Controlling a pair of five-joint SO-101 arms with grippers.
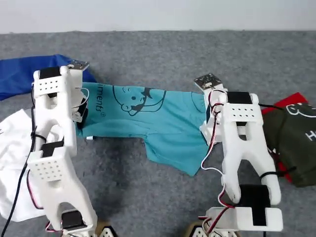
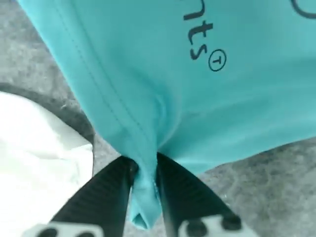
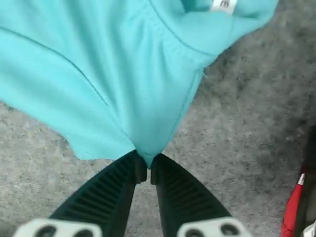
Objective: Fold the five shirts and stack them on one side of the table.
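Observation:
A teal shirt (image 1: 158,121) with a dark cartoon print is stretched between the two arms over the grey table. My left gripper (image 2: 144,170) is shut on its hemmed edge (image 2: 133,148), near the printed lettering. My right gripper (image 3: 146,170) is shut on the shirt's other side (image 3: 148,113), close to the collar with its label (image 3: 222,5). In the high view the left arm (image 1: 57,106) holds the shirt's left end and the right arm (image 1: 237,118) its right end. A sleeve (image 1: 175,158) hangs toward the front.
A white shirt (image 1: 15,148) lies at the left, also seen beside the left gripper as white cloth (image 2: 34,163). A blue shirt (image 1: 24,74) lies at the back left. At the right lie a dark green shirt (image 1: 294,143) and a red one (image 1: 291,101).

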